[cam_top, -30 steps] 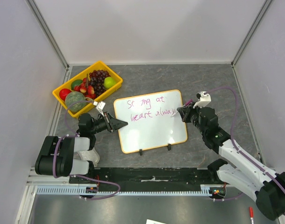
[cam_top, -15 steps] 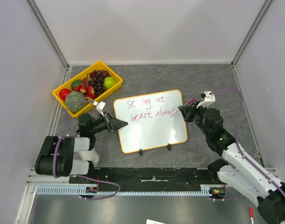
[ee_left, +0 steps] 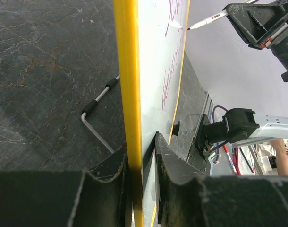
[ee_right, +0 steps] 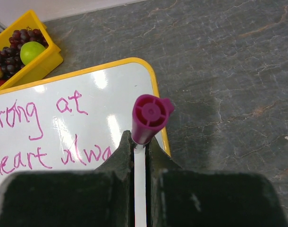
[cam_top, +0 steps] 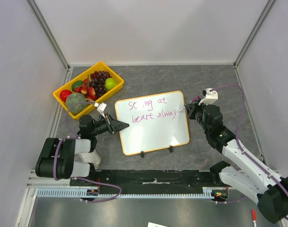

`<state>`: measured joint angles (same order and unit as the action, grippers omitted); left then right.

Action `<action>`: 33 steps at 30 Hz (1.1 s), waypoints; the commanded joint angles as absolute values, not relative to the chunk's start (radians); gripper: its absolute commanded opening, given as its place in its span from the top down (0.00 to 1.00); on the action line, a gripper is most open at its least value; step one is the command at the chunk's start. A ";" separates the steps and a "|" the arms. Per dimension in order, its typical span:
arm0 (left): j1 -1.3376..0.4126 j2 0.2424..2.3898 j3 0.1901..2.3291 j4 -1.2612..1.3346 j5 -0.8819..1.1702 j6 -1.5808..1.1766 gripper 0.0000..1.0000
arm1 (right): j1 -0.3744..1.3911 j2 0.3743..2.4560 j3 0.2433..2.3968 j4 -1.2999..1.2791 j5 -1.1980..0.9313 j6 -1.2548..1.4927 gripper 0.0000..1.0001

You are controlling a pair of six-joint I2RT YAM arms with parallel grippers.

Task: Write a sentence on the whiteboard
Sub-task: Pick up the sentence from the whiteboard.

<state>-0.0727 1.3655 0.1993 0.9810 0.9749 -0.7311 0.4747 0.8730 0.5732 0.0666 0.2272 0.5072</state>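
Right tool [ee_right: 140, 142]: clamped on the white barrel of a magenta marker [ee_right: 148, 116], cap end toward the wrist camera, so the tip points down at the writing surface.
Marker tip: at the right end of the lower line, close to the board's right frame; whether it is touching cannot be told.
Left tool [ee_left: 141, 142]: closed on the left frame edge of the whiteboard [cam_top: 153, 132], probably to steady it against the marker's pressure.
Whiteboard: centre of the counter [cam_top: 205, 80], between the two arms, two black clip feet [cam_top: 142, 154] on its near edge.
Sentence [cam_top: 151, 109]: two magenta lines in the upper half, roughly "S..ong at / heart alway"; judged near complete.
Fruit tray [cam_top: 113, 72]: yellow, beyond the board's left corner, apart from it.
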 commanded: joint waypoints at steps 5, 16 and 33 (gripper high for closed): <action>-0.078 1.382 0.210 0.971 0.937 -0.650 0.98 | 0.463 0.902 0.630 0.126 0.258 0.491 1.00; -0.077 1.384 0.210 0.971 0.937 -0.650 0.98 | 0.460 0.930 0.637 0.153 0.262 0.499 1.00; -0.078 1.382 0.212 0.971 0.937 -0.652 0.98 | 0.454 0.957 0.615 0.158 0.213 0.500 1.00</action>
